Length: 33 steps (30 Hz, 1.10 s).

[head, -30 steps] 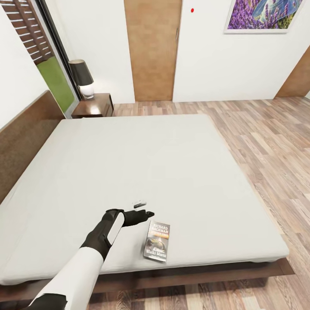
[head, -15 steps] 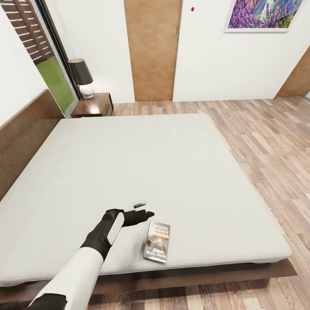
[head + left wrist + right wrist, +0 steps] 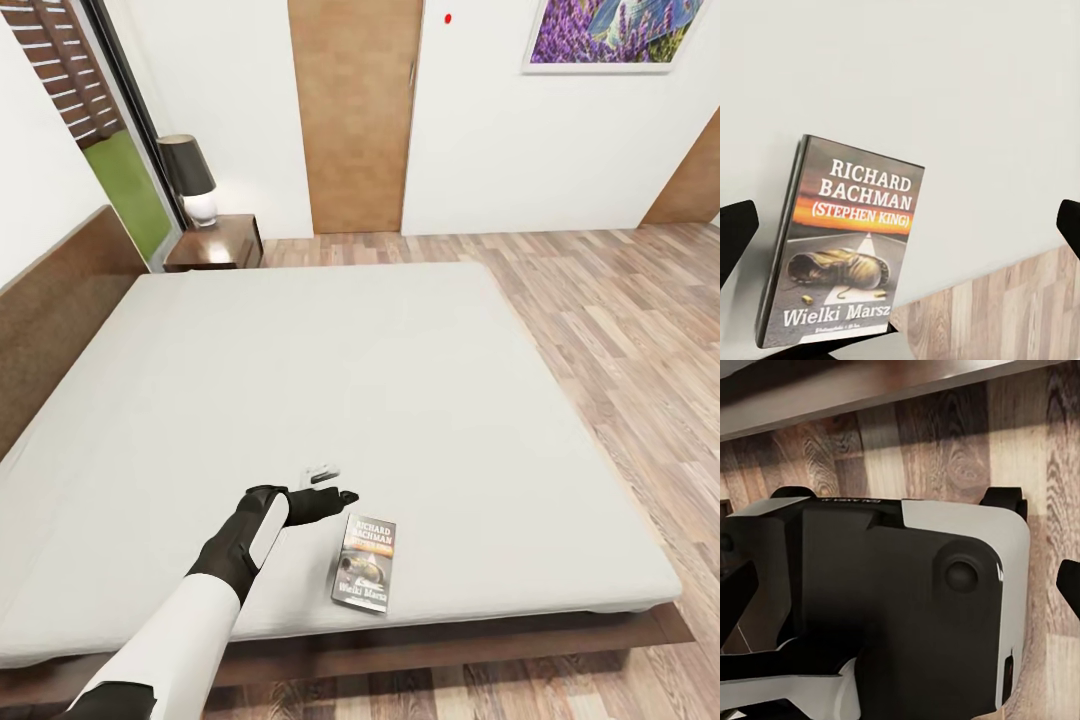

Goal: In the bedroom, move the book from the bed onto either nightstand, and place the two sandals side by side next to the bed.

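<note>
Left gripper [image 3: 330,484], fingers apart, hovers just beside the book [image 3: 365,562], which lies flat near the bed [image 3: 300,380] edge; best approach straddles its spine before closing.

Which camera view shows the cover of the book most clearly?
The left wrist view: the book is large there, its title and picture readable. The head view shows it small, flat on the bed near the edge, beside the left gripper.
</note>
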Motion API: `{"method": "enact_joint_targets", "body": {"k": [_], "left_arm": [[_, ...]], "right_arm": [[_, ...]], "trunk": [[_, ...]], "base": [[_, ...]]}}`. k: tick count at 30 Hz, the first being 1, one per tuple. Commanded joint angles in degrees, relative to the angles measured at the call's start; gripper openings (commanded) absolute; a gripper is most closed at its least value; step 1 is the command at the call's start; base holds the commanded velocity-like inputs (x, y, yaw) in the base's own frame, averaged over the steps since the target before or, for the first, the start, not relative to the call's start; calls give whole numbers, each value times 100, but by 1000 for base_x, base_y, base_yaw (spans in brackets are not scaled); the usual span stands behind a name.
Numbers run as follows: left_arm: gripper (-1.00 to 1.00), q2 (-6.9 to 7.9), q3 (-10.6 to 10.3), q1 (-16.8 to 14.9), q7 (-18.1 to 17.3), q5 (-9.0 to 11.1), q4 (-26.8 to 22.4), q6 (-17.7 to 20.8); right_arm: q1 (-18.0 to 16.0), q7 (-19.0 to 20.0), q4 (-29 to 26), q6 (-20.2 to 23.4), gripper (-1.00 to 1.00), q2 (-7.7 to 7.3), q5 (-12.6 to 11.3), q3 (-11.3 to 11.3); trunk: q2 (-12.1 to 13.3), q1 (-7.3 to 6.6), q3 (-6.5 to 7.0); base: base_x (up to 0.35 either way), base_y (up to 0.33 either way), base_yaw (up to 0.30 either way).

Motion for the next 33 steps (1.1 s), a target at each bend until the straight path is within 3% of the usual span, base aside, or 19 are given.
{"method": "enact_joint_targets", "body": {"k": [1,15,28,33], "left_arm": [[100,0,1,-1,-6,6,-5,27],[100,0,1,-2,-6,7,-5,27],[100,0,1,2,-6,7,-5,27],[100,0,1,3,-6,7,-5,27]], "right_arm": [[-7,24,19,-19,100,-2,-10,-24],[-7,33,18,-19,100,-2,-1,-24],[-7,33,18,-12,100,-1,-1,-24],[-7,34,17,-13,100,-2,-1,-24]], "trunk": [[-5,1,-5],[-5,1,-5],[-5,1,-5],[-205,111,-95]], "base": [[0,0,0],[0,0,-145],[0,0,-24],[0,0,-1]]}}
